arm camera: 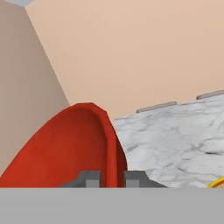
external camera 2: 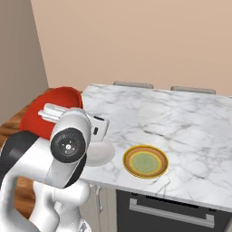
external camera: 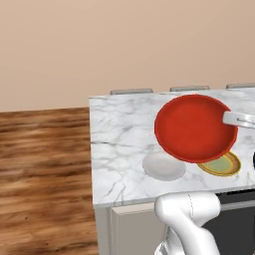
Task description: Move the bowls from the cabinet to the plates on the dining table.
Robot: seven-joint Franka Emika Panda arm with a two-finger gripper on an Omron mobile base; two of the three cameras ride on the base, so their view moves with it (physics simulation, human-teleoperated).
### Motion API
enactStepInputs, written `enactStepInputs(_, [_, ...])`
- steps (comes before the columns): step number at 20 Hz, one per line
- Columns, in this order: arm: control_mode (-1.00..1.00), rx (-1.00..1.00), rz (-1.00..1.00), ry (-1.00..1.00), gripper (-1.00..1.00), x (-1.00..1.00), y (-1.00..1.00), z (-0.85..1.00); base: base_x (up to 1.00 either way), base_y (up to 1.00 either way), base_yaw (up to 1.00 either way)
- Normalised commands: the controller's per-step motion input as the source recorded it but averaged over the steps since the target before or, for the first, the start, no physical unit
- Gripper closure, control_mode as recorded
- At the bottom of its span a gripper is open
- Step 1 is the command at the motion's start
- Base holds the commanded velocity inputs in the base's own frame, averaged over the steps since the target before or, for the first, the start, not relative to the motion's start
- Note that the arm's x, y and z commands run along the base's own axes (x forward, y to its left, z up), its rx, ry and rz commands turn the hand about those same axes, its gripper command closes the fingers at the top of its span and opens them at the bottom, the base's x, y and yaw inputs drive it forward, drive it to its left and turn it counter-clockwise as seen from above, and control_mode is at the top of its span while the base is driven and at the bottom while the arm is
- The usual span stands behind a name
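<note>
My gripper [arm camera: 112, 180] is shut on the rim of the wide glossy red bowl [external camera: 194, 127], which hangs tilted in the air above the near left part of the dining table [external camera: 119, 144]. In the hand view the bowl's rim [arm camera: 111, 144] stands between the two dark fingertips. Two plates lie on the marble near the front edge: a white-grey plate [external camera: 163, 166] and, to its right, a yellow-gold plate [external camera 2: 145, 161]. In the left base view the bowl covers part of the yellow-gold plate [external camera: 222, 165]. The cabinet is in view under the marble top.
Grey chair backs [external camera: 131, 91] line the table's far edge. Wooden floor [external camera: 45, 174] lies to the left of the table and a beige wall stands behind it. My own white arm [external camera 2: 68, 145] blocks much of the bowl in the right base view.
</note>
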Motion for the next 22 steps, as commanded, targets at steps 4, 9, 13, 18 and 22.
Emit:
enactStepInputs(4, [-1.00, 0.12, -0.08, 0.00, 1.00, 0.29, -0.25, -0.32, 0.00, 0.00, 0.00])
enactStepInputs(9, [-1.00, 0.11, -0.09, 0.01, 1.00, 0.40, -0.13, -0.31, 0.00, 0.00, 0.00])
enactStepInputs(13, [-1.00, 0.08, -0.08, 0.02, 1.00, 0.47, -0.04, -0.40, 0.00, 0.00, 0.00])
enactStepInputs(18, [-1.00, 0.07, -0.09, 0.04, 1.00, 0.43, -0.05, -0.46, 0.00, 0.00, 0.00])
enactStepInputs(22, [-1.00, 0.07, -0.08, 0.04, 1.00, 0.36, -0.07, -0.43, 0.00, 0.00, 0.00])
